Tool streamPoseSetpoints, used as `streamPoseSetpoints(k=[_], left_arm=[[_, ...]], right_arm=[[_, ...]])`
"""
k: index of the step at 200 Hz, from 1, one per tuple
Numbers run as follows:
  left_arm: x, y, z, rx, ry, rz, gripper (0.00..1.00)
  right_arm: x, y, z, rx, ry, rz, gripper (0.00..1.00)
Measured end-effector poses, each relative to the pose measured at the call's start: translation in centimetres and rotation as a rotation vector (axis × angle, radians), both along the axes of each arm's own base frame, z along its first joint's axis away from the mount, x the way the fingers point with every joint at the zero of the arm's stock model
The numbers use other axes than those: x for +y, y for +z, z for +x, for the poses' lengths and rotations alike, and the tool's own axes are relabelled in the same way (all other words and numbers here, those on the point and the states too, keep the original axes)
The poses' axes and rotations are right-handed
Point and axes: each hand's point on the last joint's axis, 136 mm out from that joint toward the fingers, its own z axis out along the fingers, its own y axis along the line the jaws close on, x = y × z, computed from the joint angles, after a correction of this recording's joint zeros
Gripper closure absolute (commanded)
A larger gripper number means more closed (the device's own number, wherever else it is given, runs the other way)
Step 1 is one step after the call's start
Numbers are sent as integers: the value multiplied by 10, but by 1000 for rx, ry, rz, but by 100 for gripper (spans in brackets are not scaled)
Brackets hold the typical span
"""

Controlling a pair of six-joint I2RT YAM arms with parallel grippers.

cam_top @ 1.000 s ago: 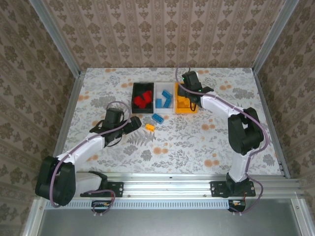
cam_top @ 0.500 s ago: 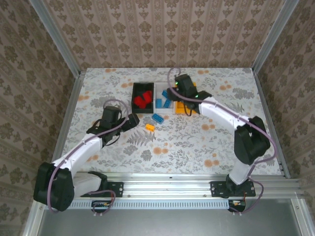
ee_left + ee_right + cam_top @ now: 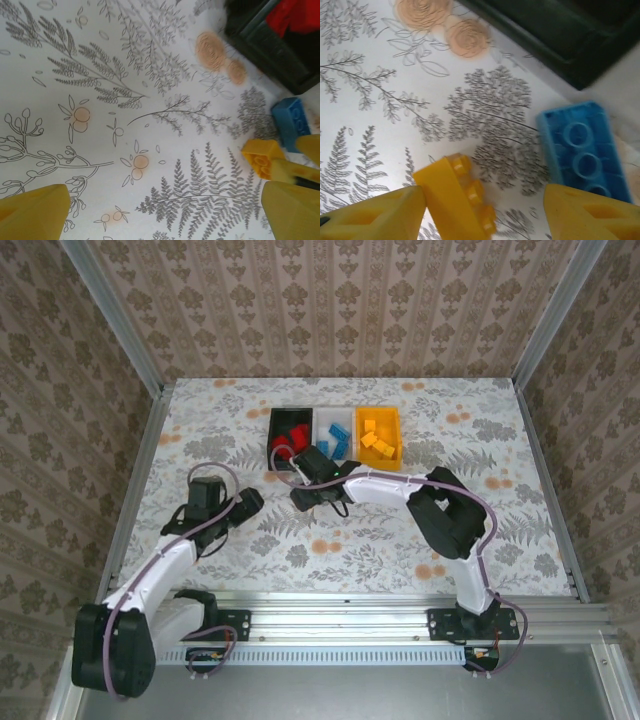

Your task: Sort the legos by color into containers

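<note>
A loose yellow lego (image 3: pixel 457 195) and a blue lego (image 3: pixel 582 152) lie on the floral table just in front of the black container (image 3: pixel 560 35). My right gripper (image 3: pixel 485 217) is low over them and open; the yellow lego sits between its jaws against the left finger (image 3: pixel 370 217), with a wide gap to the right one. From above, the right gripper (image 3: pixel 305 492) covers both legos. My left gripper (image 3: pixel 250 502) is open and empty, a little to their left. The left wrist view has the yellow lego (image 3: pixel 262 157) and blue lego (image 3: pixel 292 122) at its right edge.
Three containers stand in a row at the back: black (image 3: pixel 272 425) with red legos (image 3: pixel 283 450), white (image 3: pixel 322 420) with blue legos (image 3: pixel 338 440), orange (image 3: pixel 396 440) with yellow legos (image 3: pixel 376 438). Metal rails border the table.
My right arm has swung from the orange container leftward and down over the two loose legos. My left arm has drawn back toward the near left.
</note>
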Motion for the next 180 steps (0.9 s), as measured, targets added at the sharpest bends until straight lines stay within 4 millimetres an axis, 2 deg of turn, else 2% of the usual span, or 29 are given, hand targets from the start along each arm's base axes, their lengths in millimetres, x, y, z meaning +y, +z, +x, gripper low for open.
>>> streamPoseSetpoints(k=[51, 89, 105, 120, 149, 166, 180], left_arm=[[3, -2, -5, 2, 8, 0, 0], [4, -8, -7, 25, 9, 0, 0], [3, -9, -7, 30, 8, -5, 0], [2, -11, -7, 30, 7, -11, 0], [0, -14, -9, 43, 6, -26, 0], [-4, -14, -10, 43, -4, -28, 0], [-15, -14, -11, 38, -38, -30, 0]], right_arm=[[10, -15, -3, 1, 48, -28, 45], [15, -16, -8, -2, 55, -24, 66], [12, -20, -12, 1, 42, -23, 72], [8, -19, -14, -8, 33, -28, 74], [0, 3, -18, -52, 18, -15, 75], [-4, 30, -15, -98, 3, 13, 74], [-8, 54, -9, -142, -13, 40, 74]])
